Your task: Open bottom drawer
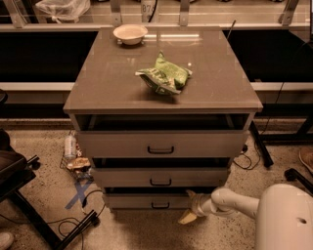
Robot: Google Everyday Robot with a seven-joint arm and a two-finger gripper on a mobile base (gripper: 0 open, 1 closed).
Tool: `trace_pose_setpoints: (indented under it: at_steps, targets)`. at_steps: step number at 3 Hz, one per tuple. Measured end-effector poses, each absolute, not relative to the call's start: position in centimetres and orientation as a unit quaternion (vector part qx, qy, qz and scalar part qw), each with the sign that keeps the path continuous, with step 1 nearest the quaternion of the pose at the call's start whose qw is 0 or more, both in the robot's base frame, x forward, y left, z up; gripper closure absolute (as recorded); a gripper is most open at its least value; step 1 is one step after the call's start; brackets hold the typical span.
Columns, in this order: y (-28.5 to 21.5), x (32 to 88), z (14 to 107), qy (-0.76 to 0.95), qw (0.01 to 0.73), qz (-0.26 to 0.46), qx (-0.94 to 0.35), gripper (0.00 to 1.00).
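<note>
Speckled floor (44, 200) in warm, dim light, with a blue tape cross (78, 193) and loose cables (73, 223) at the left. A grey cabinet (117, 88) stands mid-room before a long bench (274, 14) (dark underneath). A black chair base (29, 207) sits left; a black leg (259, 145) slants at the right. The gripper (188, 206), fingers spread, is low by the cabinet's right front corner.
</note>
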State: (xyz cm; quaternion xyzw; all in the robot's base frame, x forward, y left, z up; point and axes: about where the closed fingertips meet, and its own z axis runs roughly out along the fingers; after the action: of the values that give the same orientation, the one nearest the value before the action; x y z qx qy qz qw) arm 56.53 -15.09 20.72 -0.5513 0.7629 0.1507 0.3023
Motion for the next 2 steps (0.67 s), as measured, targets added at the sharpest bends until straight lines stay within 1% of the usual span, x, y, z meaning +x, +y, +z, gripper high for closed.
trace_pose_setpoints:
  at_steps: [2]
  targets:
    - [-14.04,56.35,19.59,0.763,0.292,0.152,-0.557,0.64]
